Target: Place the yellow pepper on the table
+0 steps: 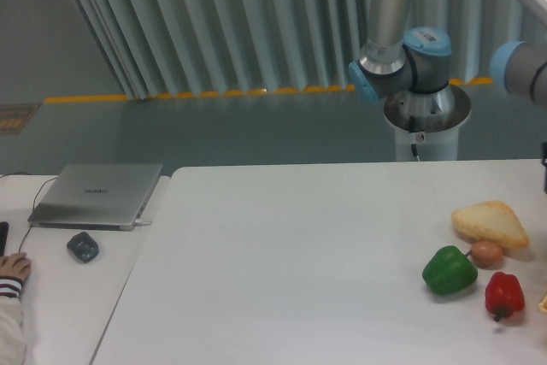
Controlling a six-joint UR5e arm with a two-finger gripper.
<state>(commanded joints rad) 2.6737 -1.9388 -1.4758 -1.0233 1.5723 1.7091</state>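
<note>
Claw: nearly out of my view. Only a dark sliver [544, 168] at the right edge, 3 o'clock, could belong to it, and I cannot tell whether the fingers are wide or narrow, or holding anything.

Arm [402, 49]: base column and blue-capped joints stand behind the table at 1 o'clock; another joint shows at the right edge, about 2 o'clock.

Yellow pepper: I can't pick it out for certain. A small yellowish scrap [544, 303] sits at the right edge, 4 o'clock, just beside the red pepper [504, 294]; too little shows to say what it is.

Table [291, 262]: white top. Cluster at 4 o'clock: bread [490, 224], an egg [486, 253] touching its lower edge, green pepper [449, 270] just left of the egg, red pepper below right.

Side desk [60, 297] at 9 o'clock: closed laptop [98, 195], mouse [83, 246], a person's hand [13, 269] at the left edge.
</note>
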